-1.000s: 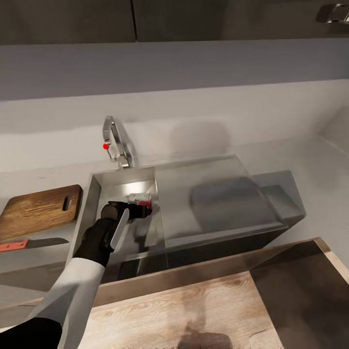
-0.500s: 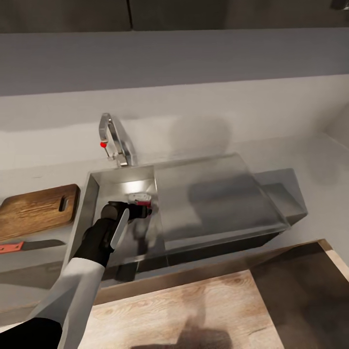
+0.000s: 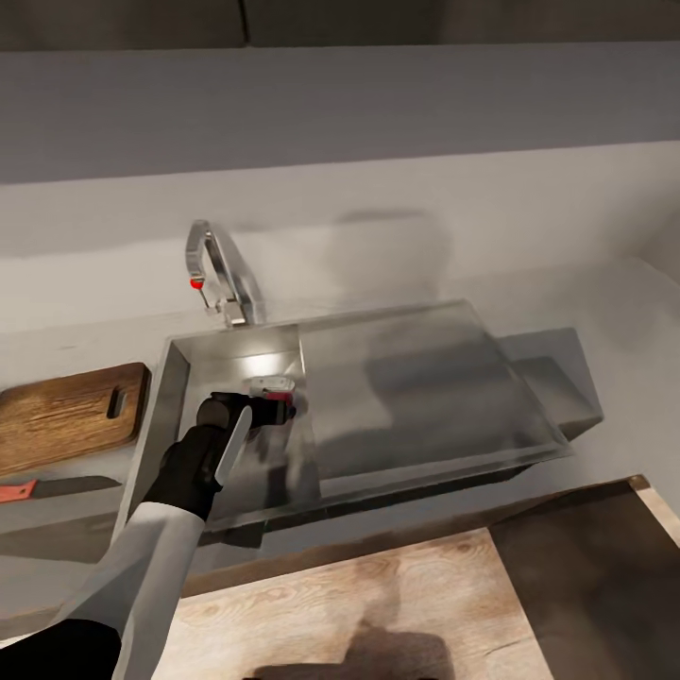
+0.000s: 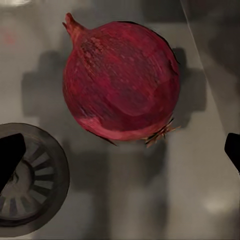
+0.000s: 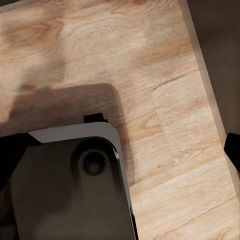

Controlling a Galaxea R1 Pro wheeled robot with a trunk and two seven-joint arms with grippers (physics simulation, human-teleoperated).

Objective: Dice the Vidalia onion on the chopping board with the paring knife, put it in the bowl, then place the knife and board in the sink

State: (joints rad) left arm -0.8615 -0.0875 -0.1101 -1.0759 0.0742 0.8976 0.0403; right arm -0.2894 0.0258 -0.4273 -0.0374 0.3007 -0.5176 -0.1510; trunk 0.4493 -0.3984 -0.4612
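Note:
The Vidalia onion (image 4: 120, 85), dark red with a stem tip and dry roots, lies on the steel floor of the sink (image 3: 179, 378) beside the round dark drain (image 4: 30, 180). My left gripper (image 4: 120, 152) hangs above it, open, its dark fingertips (image 4: 10, 155) spread wider than the onion and not touching it. In the head view the left gripper (image 3: 274, 397) reaches down into the basin and hides the onion. The chopping board (image 3: 66, 416) lies on the countertop (image 3: 586, 312) left of the sink, with the red-handled paring knife (image 3: 38, 488) in front of it. The bowl is out of view.
A chrome tap (image 3: 222, 279) with a red knob stands behind the basin. The flat drainboard (image 3: 416, 387) spreads to the basin's right. My right gripper (image 5: 120, 150) is open above the robot's grey base (image 5: 70, 185) and the wooden floor (image 5: 165, 75).
The head camera has shifted, so the sink's front edge and the board sit a little lower, and the board further left, in the picture. The left arm stays in the same place over the basin.

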